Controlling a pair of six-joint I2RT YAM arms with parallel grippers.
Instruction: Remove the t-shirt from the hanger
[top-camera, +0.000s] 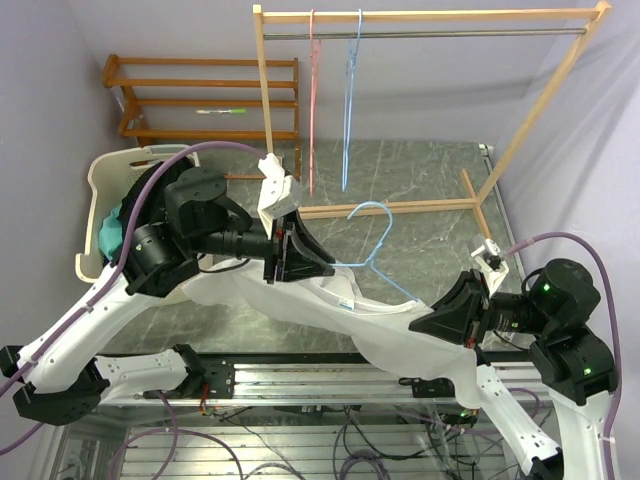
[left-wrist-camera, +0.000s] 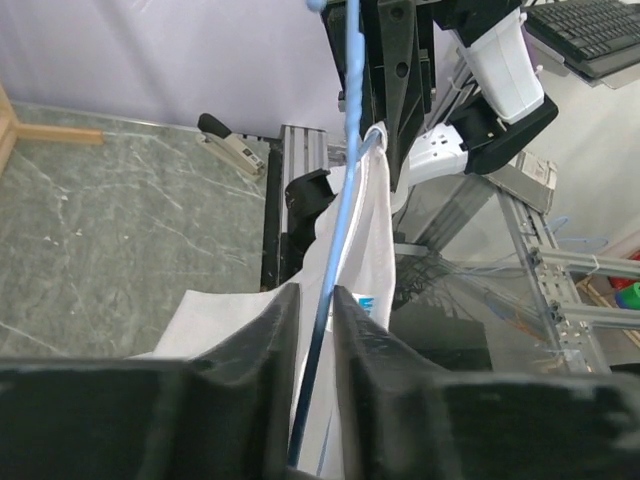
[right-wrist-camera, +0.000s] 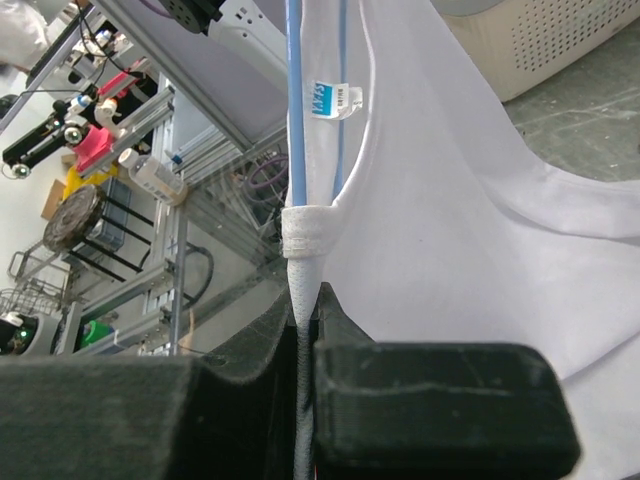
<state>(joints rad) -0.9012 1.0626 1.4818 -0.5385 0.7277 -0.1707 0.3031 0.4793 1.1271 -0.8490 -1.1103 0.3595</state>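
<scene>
A white t-shirt (top-camera: 300, 297) hangs stretched between my two grippers, still on a light blue wire hanger (top-camera: 372, 222) whose hook points to the back. My left gripper (top-camera: 322, 264) is closing on one arm of the hanger; in the left wrist view the blue wire (left-wrist-camera: 338, 240) runs between the nearly closed jaws (left-wrist-camera: 318, 300), with the t-shirt (left-wrist-camera: 372, 230) beside it. My right gripper (top-camera: 425, 322) is shut on the t-shirt's neck seam; the right wrist view shows the bunched white fabric (right-wrist-camera: 304, 270) pinched at the jaws (right-wrist-camera: 305, 298), next to the hanger wire (right-wrist-camera: 294, 100).
A wooden clothes rack (top-camera: 430, 16) stands at the back with a pink hanger (top-camera: 313, 100) and a blue hanger (top-camera: 350, 100) on it. A white laundry basket (top-camera: 98, 190) with teal cloth sits at the left. A wooden shelf (top-camera: 200, 98) stands behind it.
</scene>
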